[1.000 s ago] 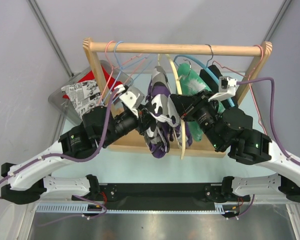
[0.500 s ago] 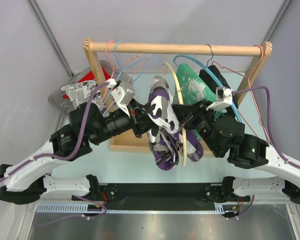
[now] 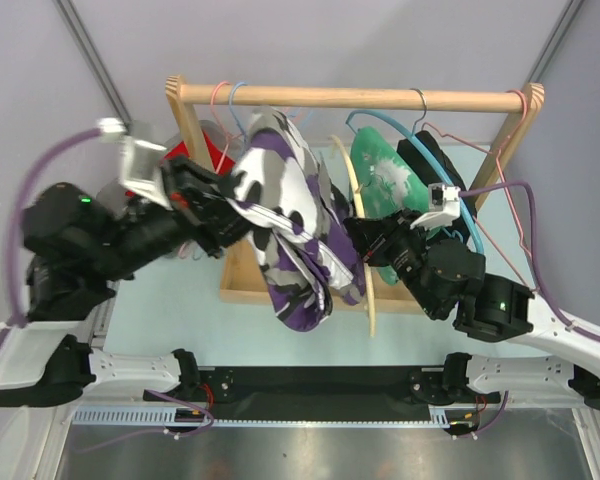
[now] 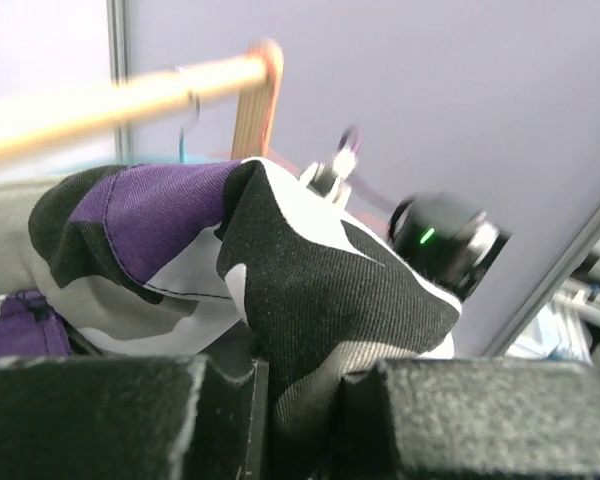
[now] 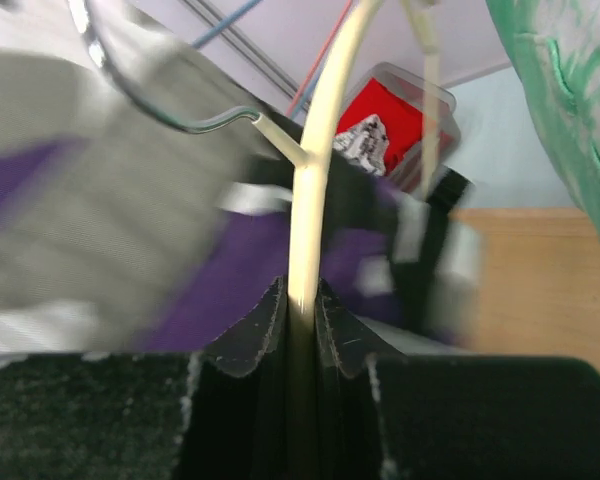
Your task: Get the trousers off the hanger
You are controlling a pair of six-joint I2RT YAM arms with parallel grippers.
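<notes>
My left claw [image 3: 228, 205] is clamped on a fold of the purple, black and white trousers [image 3: 285, 225]. In the left wrist view the cloth is pinched tight between my two fingers [image 4: 90, 415] and billows up in front of the lens. My right claw [image 3: 360, 238] is closed on the cream hanger [image 3: 369, 300], whose thin arm runs straight up from between my pads in the right wrist view. From above, the trousers are bunched high and to the left, just under the wooden rail [image 3: 380, 98], and most of the cloth lies on the left side of the hanger rather than draped over it. I judge the task well advanced: the garment looks mostly drawn off, and what is left is to get its lower end clear and set it down. Whether it is fully free I cannot say. The lowest folds hang just beside the hanger's arm from above, and I cannot tell if they touch it or are looped over its bar. The right wrist picture is smeared where the cloth meets the hanger. My own arm covers the grip point from above, and the green garment [image 3: 385, 175] hangs behind the hanger.
</notes>
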